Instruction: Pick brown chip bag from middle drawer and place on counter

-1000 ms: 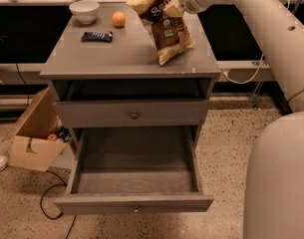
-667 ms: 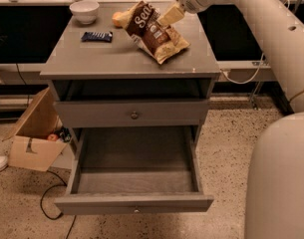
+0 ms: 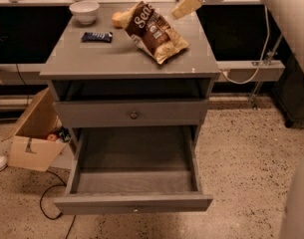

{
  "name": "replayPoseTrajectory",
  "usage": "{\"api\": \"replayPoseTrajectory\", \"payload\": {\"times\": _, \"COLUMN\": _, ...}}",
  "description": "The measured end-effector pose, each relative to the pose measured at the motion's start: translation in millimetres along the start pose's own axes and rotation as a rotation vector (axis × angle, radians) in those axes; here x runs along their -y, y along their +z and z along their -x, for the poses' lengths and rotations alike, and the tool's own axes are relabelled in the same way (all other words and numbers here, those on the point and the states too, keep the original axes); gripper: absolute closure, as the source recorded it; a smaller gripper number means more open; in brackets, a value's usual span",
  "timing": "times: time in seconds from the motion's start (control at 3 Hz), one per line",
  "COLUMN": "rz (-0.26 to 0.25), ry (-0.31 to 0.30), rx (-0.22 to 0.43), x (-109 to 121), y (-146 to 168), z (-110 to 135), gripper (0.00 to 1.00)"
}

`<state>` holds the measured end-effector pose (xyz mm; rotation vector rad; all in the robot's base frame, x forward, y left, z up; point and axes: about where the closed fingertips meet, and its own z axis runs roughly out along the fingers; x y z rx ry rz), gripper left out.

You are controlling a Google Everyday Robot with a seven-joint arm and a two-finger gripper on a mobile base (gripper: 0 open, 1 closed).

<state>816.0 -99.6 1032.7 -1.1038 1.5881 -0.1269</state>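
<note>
- At the lower left of the frame you see an open cardboard box (image 3: 34, 139) on the speckled floor, beside the cabinet.
- On the upper left of the counter (image 3: 91, 59), a flat, smooth grey top, stands a small round white bowl (image 3: 84, 11). Just in front of it lies a dark blue candy bar (image 3: 96, 36).
- The brown chip bag (image 3: 154, 31) lies crinkled on the counter, right of centre. It has a dark brown middle, cream-yellow ends and white script lettering.
- Below it, a shut grey drawer front (image 3: 134, 113) carries a small round knob.
- The middle drawer (image 3: 134, 203) stands pulled out, wide and shallow, with a bare grey floor.
- At the upper right, your gripper (image 3: 187, 4), a cream wedge on the smooth white arm (image 3: 271, 4), hovers over the counter's back corner, near the bag. You cannot tell whether it is released or clenched.
</note>
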Motion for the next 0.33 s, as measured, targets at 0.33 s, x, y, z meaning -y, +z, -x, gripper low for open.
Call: {"api": "replayPoseTrajectory", "payload": {"times": 0.33, "rz": -0.164, "ry": -0.019, "rx": 0.024, "x": 31.5, "y": -61.3, "z": 8.5, "gripper": 0.00}}
